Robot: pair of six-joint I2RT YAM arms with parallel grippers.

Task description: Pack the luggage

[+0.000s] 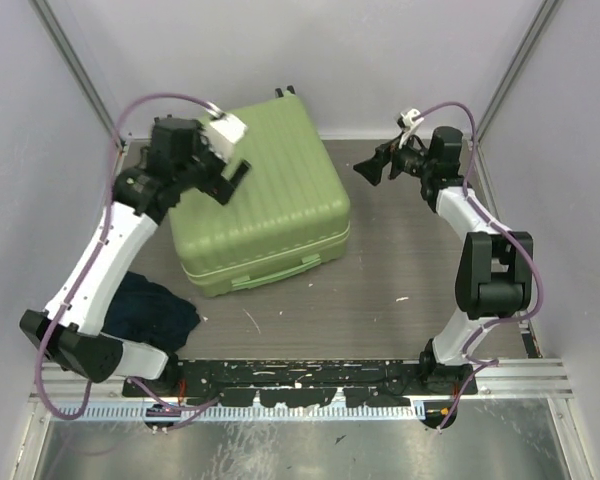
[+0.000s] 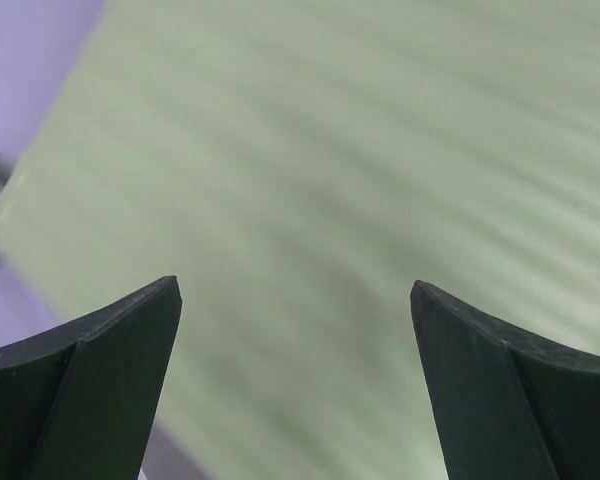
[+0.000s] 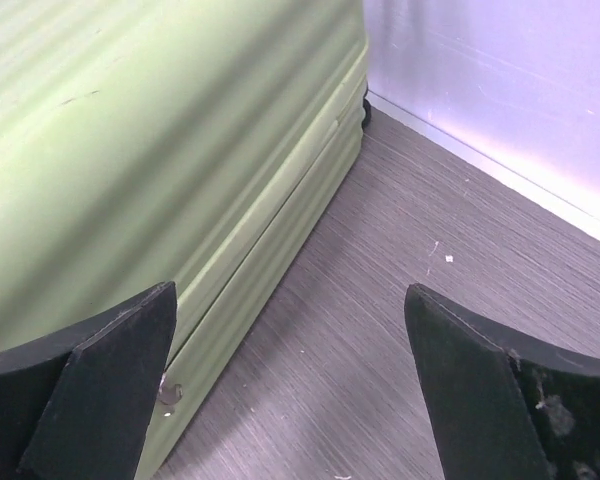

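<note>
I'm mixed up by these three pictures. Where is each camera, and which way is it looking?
Top camera: high up and behind, looking down at the closed green suitcase on the table; the left arm, right arm, left hand and right hand show.
Left wrist camera: on the left arm, facing the suitcase shell close up; its two dark fingers show.
Right wrist camera: on the right arm, facing the suitcase's side and the table; its fingers show.
Shared: all three see the suitcase.

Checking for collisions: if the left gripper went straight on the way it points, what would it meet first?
Most likely the suitcase: its green shell fills the view ahead of the open left gripper. How far off it lies is unclear.
</note>
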